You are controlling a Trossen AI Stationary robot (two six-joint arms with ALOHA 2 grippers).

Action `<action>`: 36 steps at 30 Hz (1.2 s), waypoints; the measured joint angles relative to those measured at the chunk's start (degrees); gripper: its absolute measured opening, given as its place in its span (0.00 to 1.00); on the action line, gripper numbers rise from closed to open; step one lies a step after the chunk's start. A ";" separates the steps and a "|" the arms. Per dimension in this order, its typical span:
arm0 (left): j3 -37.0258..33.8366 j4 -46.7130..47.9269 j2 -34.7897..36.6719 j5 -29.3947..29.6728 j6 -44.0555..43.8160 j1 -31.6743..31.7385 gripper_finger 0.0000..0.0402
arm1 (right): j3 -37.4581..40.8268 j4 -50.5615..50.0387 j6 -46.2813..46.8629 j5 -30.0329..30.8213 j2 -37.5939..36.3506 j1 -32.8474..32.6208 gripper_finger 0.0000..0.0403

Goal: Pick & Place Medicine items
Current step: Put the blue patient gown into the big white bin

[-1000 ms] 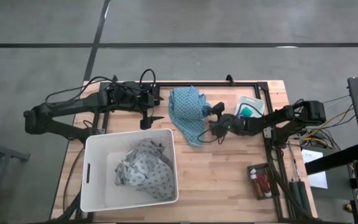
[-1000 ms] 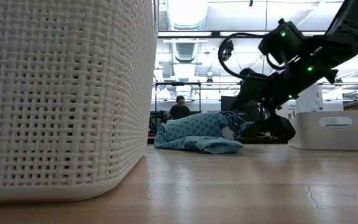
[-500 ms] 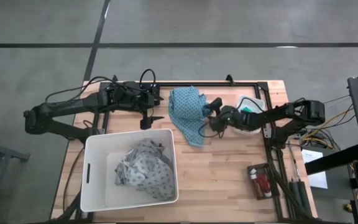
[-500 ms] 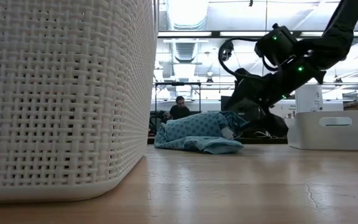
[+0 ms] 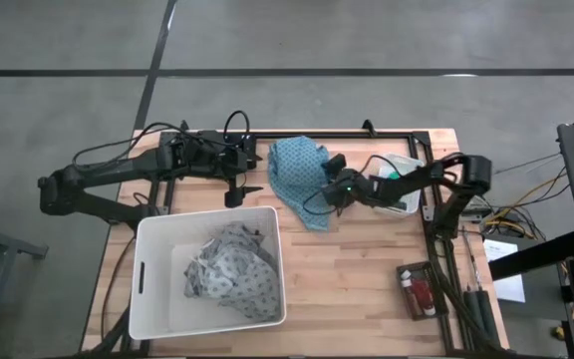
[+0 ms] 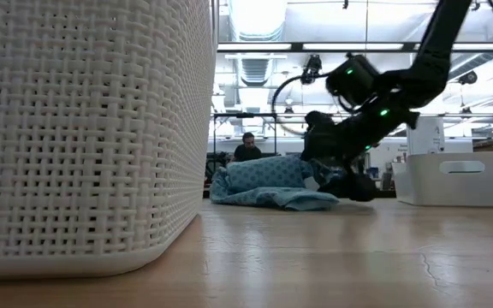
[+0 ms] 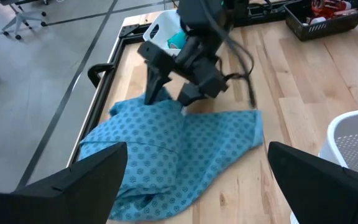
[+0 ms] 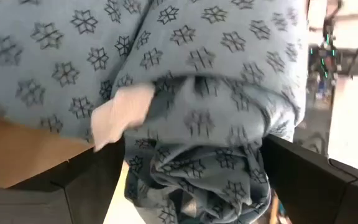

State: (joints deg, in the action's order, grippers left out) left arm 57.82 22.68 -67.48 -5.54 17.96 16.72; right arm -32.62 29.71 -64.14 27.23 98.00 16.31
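A: What's hard to make out?

B: The red bottles (image 5: 420, 294). They lie in a dark tray (image 5: 414, 290) at the table's near right edge, well apart from both arms, and I cannot count them from above. Something teal (image 5: 395, 179) sits in the white bin (image 5: 413, 165), half hidden by the right arm. The blue piece I cannot find.

A: And the right gripper (image 5: 325, 189)?

B: Fingers wide, set against the edge of the teal cloth (image 5: 300, 178), holding nothing. Its wrist view is filled with the folds, and a pale tag (image 8: 120, 111) pokes out of them.

A: The left gripper (image 5: 235, 195)?

B: Also wide and empty, waiting at the far left of the table, just beyond the basket (image 5: 207, 269).

A: Materials?

B: Butcher-block wood table (image 5: 357, 279). The basket is white plastic with a woven lattice wall, rectangular. Two soft cloths printed with small stars: the teal one crumpled on the table, a grey one (image 5: 229, 269) heaped in the basket.

A: Anyone behind?

B: One person (image 6: 247, 147), far off.
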 joint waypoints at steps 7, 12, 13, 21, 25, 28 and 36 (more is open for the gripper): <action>0.00 0.00 0.00 0.00 0.00 0.00 0.98 | -4.50 -0.33 1.84 -2.20 6.28 0.68 0.90; 0.00 0.00 0.00 0.00 0.00 0.01 0.98 | -5.24 -0.03 2.07 -4.06 7.00 0.72 0.90; 0.00 0.00 0.00 0.00 0.00 0.00 0.98 | -5.24 -0.02 2.10 -4.16 6.69 0.72 0.90; 0.00 0.00 0.00 0.00 0.00 -0.01 0.98 | -4.97 -0.01 3.11 -6.08 4.98 0.40 0.79; 0.00 0.00 0.00 0.00 0.00 -0.01 0.98 | -4.96 0.00 3.86 -6.23 5.00 0.44 0.65; 0.00 0.00 0.00 0.00 0.00 0.00 0.98 | -4.92 -0.02 4.77 -6.98 5.00 0.46 0.53; 0.00 0.00 0.00 0.00 0.00 0.00 0.98 | -4.92 -0.09 7.26 -6.78 4.98 0.57 0.24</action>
State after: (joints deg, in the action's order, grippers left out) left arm 57.82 22.68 -67.48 -5.54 17.96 16.72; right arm -37.54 29.62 -56.88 20.45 102.98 16.88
